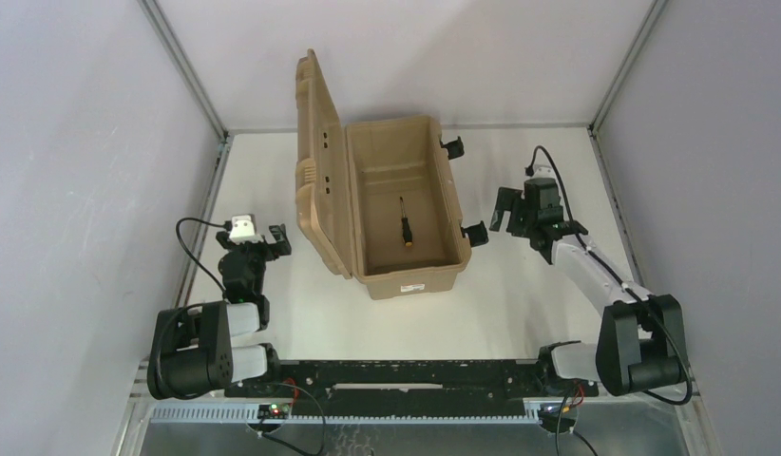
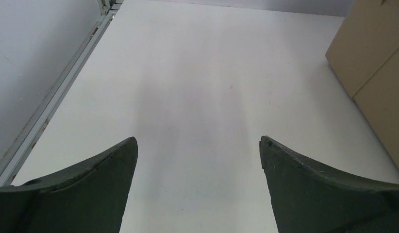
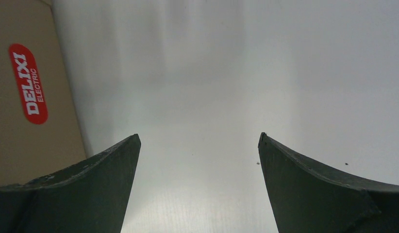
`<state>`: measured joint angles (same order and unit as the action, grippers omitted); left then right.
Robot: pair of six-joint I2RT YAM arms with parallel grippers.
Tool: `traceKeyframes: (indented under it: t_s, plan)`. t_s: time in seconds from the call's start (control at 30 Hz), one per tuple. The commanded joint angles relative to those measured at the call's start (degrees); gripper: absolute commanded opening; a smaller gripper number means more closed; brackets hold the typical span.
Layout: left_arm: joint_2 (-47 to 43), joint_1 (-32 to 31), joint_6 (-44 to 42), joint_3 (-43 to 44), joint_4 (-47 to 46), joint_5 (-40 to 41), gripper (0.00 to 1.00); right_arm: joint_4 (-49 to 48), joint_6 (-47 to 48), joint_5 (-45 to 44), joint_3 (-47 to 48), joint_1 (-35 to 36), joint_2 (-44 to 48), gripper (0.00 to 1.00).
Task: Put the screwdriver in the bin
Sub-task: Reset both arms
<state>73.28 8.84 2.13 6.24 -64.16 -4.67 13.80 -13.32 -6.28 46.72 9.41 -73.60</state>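
Note:
The tan bin (image 1: 410, 282) stands open mid-table, its lid (image 1: 317, 166) tipped up on the left side. The screwdriver (image 1: 404, 225), black-handled with an orange end, lies on the bin floor. Left of the lid, my left gripper (image 1: 254, 239) hovers over bare table, open, with nothing between its fingers (image 2: 198, 141); the bin's side (image 2: 372, 63) shows at that view's right edge. My right gripper (image 1: 531, 214) is just right of the bin, open and empty (image 3: 199, 137). The bin wall (image 3: 23, 145) with a red label (image 3: 28, 83) fills the right wrist view's left edge.
Black latches (image 1: 452, 146) (image 1: 476, 234) stick out from the bin's right side toward my right gripper. Metal rails (image 1: 204, 195) and grey walls close the table on both sides and at the back. A black base rail (image 1: 406, 375) runs along the near edge.

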Motion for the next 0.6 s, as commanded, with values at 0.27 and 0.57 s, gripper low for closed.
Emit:
traceKeyframes:
  t_s: [0.27,0.57]
  plan:
    - [-0.9,-0.3,0.0,2.3,-1.9,0.3,1.0,-11.8,0.4,2.2,-3.5,-0.3,0.0,1.0]
    - [-1.0,-0.4,0.0,2.2,-1.9,0.3,1.0,-12.6,-0.1,3.1,-4.4,-0.3,0.8,1.0]
